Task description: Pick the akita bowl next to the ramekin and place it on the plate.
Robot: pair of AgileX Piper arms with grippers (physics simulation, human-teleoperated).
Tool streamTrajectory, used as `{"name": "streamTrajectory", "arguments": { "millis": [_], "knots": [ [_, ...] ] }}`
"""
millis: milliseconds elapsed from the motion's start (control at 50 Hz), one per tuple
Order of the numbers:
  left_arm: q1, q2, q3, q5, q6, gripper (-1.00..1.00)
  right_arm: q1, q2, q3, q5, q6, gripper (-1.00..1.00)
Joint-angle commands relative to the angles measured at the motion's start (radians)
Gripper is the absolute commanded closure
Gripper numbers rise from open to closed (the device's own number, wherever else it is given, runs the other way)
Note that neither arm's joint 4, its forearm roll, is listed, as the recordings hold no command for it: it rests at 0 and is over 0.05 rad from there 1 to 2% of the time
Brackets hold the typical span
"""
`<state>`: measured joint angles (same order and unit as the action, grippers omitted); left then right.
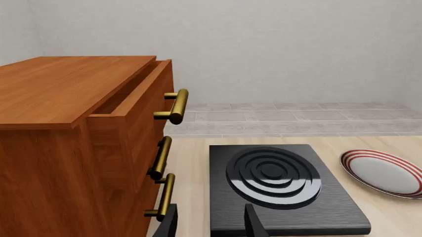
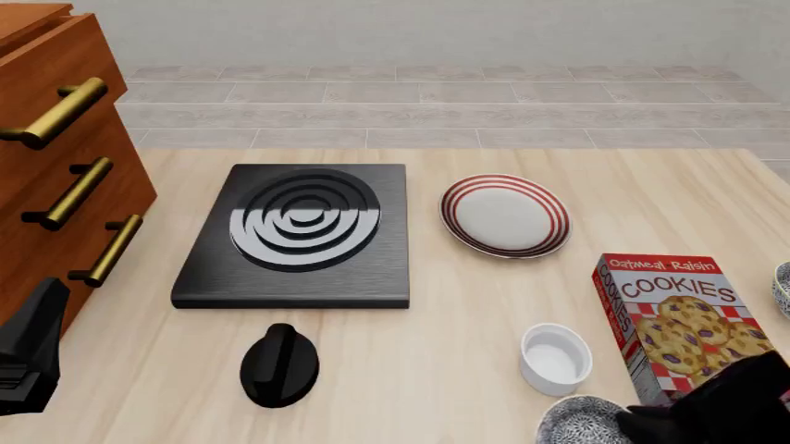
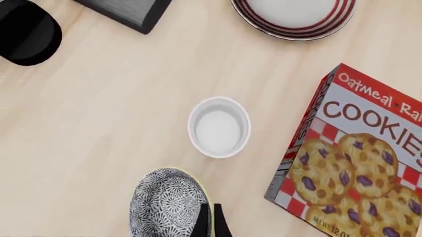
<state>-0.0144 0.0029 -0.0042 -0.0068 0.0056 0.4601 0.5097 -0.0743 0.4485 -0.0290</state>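
Observation:
The akita bowl [image 3: 166, 203], speckled dark grey-blue and white, is beside the plain white ramekin [image 3: 219, 127], on its near side. My right gripper [image 3: 211, 224] has its two fingers nearly together across the bowl's rim, one inside and one outside. From the front the bowl [image 2: 578, 423] shows at the table's near edge, partly under the right gripper [image 2: 632, 425], with the ramekin [image 2: 554, 357] just beyond. The red-ringed plate [image 2: 504, 215] lies farther back and holds nothing. My left gripper [image 1: 211, 224] hangs open by the cabinet, away from these things.
A cookies box [image 2: 671, 319] lies right of the ramekin. A black burner slab [image 2: 296, 236] sits left of the plate, with a black knob-like object [image 2: 279, 364] in front of it. A wooden drawer cabinet [image 2: 55, 166] fills the left side. Another patterned bowl [image 2: 783, 289] peeks in at the right edge.

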Motion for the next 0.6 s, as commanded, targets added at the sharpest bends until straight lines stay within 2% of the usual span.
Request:
{"name": "streamTrajectory", "arguments": {
  "millis": [20,220,600],
  "knots": [
    [0.0,0.0,0.0,0.0,0.0,-1.0,0.014,-0.041,-0.038,0.06,0.013,1.0],
    [0.0,0.0,0.0,0.0,0.0,-1.0,0.032,-0.055,-0.083,0.097,0.031,1.0],
    [0.0,0.0,0.0,0.0,0.0,-1.0,0.083,-0.073,-0.159,0.133,0.125,1.0]
  ]
}}
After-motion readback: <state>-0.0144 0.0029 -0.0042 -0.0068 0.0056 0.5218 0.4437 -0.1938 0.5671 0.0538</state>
